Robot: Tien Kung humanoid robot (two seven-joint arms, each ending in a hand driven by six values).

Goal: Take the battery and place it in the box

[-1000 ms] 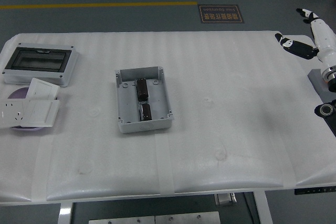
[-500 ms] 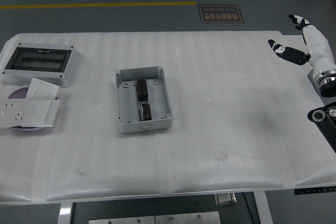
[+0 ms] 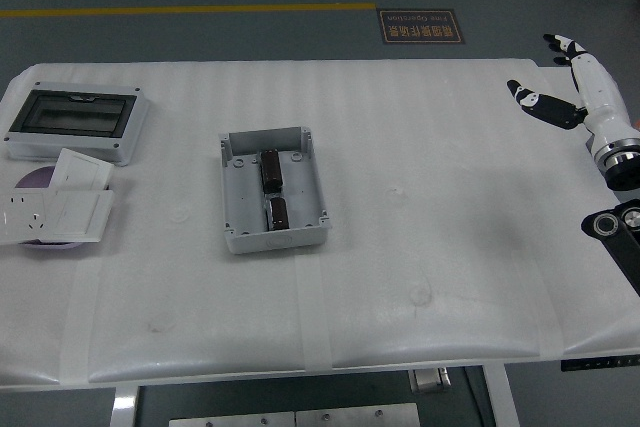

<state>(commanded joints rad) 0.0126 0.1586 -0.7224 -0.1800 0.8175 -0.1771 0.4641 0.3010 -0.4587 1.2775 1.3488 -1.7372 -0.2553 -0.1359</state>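
Observation:
A grey open box [image 3: 273,190] sits on the white table [image 3: 420,247], left of centre. Two dark cylindrical batteries lie inside it, one behind the other: the far battery [image 3: 270,168] and the near battery [image 3: 277,212]. My right hand [image 3: 560,77] hovers over the table's far right corner, far from the box. Its fingers [image 3: 530,99] are spread and hold nothing. My left arm is out of view.
A grey enclosure with a dark clear lid [image 3: 75,123] stands at the far left. In front of it, white wall socket plates [image 3: 55,209] lie on a purple disc [image 3: 30,182]. The right arm's black joint [image 3: 615,227] hangs over the table's right edge.
My right hand has shifted left and slightly down, further in over the table's far right corner. The box and batteries have not moved.

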